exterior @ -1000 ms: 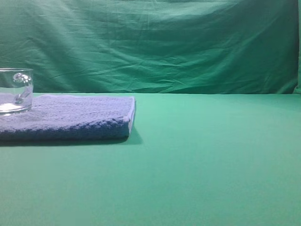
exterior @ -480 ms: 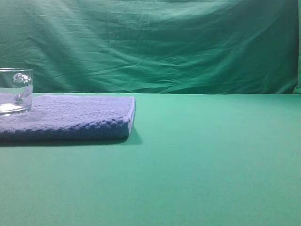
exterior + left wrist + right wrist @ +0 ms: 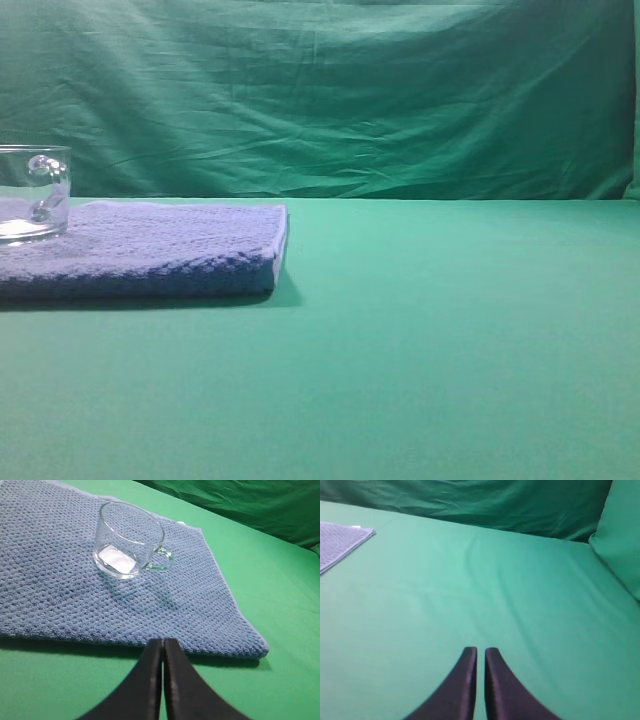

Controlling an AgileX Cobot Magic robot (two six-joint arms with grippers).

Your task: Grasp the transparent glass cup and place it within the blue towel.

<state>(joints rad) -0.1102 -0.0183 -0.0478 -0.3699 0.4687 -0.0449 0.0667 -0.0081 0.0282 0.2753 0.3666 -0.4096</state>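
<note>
The transparent glass cup (image 3: 32,193) (image 3: 130,540) stands upright on the blue towel (image 3: 160,245) (image 3: 55,590), its small handle turned to the right. It is at the far left of the exterior high view, partly cut off by the frame edge. My left gripper (image 3: 163,641) is shut and empty, its dark fingers hovering over the towel's near edge, well apart from the cup. My right gripper (image 3: 480,650) is shut with only a thin slit between its fingers, holding nothing, above bare green cloth. Neither gripper shows in the exterior high view.
A green cloth (image 3: 450,340) covers the table, and a creased green backdrop (image 3: 350,90) hangs behind it. The towel's far corner (image 3: 350,535) shows at the left of the right wrist view. A green fold rises at the right (image 3: 620,535).
</note>
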